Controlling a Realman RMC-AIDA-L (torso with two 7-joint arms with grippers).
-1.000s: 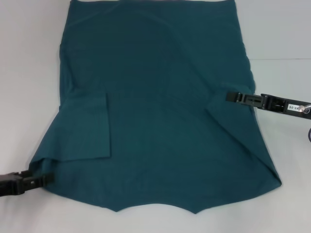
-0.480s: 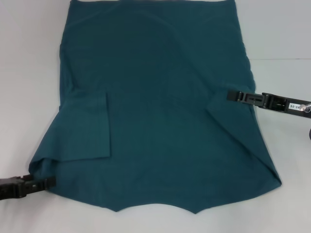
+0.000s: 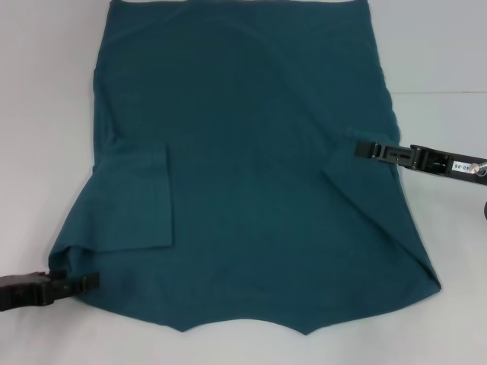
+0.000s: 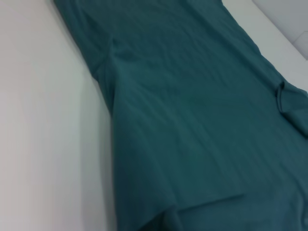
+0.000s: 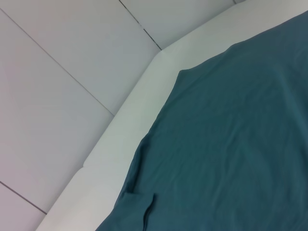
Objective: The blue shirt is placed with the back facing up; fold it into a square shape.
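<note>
The blue shirt (image 3: 243, 152) lies flat on the white table, with both sleeves folded inward onto the body. Its left sleeve flap (image 3: 137, 198) and right sleeve flap (image 3: 358, 190) rest on top. My left gripper (image 3: 93, 282) is low at the shirt's near-left corner, its tip at the cloth's edge. My right gripper (image 3: 359, 150) reaches in from the right, its tip over the upper end of the right sleeve flap. The left wrist view shows the shirt (image 4: 192, 120) running away along the table. The right wrist view shows the shirt (image 5: 231, 144) near the table's corner.
The white table (image 3: 38, 114) shows on both sides of the shirt. In the right wrist view the table edge (image 5: 120, 120) borders a grey tiled floor (image 5: 48, 72).
My left gripper has slid to the right, from beside the shirt's near-left corner onto its edge. The right gripper and the shirt have stayed in place.
</note>
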